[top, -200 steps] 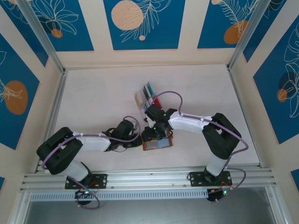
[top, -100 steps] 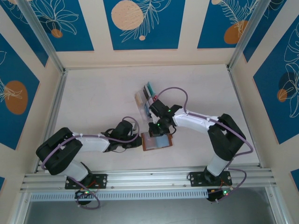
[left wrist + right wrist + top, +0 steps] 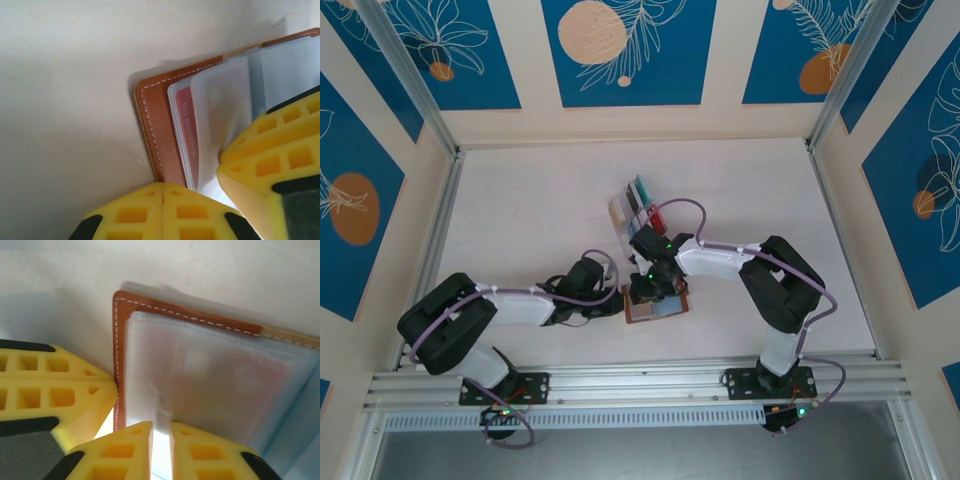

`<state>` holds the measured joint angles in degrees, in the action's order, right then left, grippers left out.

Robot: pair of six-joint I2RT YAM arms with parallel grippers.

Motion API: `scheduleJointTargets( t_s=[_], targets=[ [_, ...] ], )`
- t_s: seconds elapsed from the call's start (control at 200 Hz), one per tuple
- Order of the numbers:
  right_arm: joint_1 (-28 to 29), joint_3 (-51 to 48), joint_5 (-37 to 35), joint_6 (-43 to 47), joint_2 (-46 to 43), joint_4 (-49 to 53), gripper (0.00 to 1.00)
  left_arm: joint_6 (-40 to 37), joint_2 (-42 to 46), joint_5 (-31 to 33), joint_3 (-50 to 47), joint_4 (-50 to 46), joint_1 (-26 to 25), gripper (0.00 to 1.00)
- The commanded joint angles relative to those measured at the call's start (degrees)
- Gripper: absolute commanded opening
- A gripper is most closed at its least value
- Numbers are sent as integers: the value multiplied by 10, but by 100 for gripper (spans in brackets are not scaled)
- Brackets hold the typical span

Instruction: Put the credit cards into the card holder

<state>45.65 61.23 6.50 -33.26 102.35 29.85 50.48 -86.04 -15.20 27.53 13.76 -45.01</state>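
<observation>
The brown leather card holder (image 3: 660,308) lies open on the table, its clear pockets facing up. A red credit card (image 3: 187,135) sits in one pocket. My left gripper (image 3: 163,186) is shut and presses its tips down on the holder's left leather edge (image 3: 157,130). My right gripper (image 3: 161,427) stands over the pockets with its jaws almost together, holding nothing. In the top view the left gripper (image 3: 620,300) and right gripper (image 3: 645,293) meet at the holder. More credit cards (image 3: 640,190) stand in a rack behind it.
The clear slotted rack (image 3: 635,212) with teal, red and cream cards stands just behind the right wrist. The table's metal rail (image 3: 630,378) runs close in front of the holder. Bare table (image 3: 520,210) lies to the left and far right.
The right gripper drew back a little toward the rack half a second ago, then came back down onto the holder's pockets. The left gripper and the holder stayed put.
</observation>
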Motion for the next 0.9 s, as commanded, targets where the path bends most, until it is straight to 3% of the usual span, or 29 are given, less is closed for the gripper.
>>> scheduleJointTargets(
  t_s=[0.0, 0.325, 0.52, 0.755, 0.895],
  targets=[
    [-38, 4, -5, 14, -59, 41, 27, -18, -1, 0, -6, -89, 1, 0],
    [-170, 78, -73, 57, -137, 114, 45, -47, 57, -24, 5, -136, 22, 0],
    [-213, 139, -61, 79, -84, 102, 49, -67, 86, -51, 16, -169, 47, 2],
    [-228, 215, -11, 90, -12, 89, 49, -84, 144, -85, 35, -216, 126, 4],
    [-228, 247, 16, 88, 23, 90, 48, -99, 134, -112, 72, -226, 165, 5]
  ],
)
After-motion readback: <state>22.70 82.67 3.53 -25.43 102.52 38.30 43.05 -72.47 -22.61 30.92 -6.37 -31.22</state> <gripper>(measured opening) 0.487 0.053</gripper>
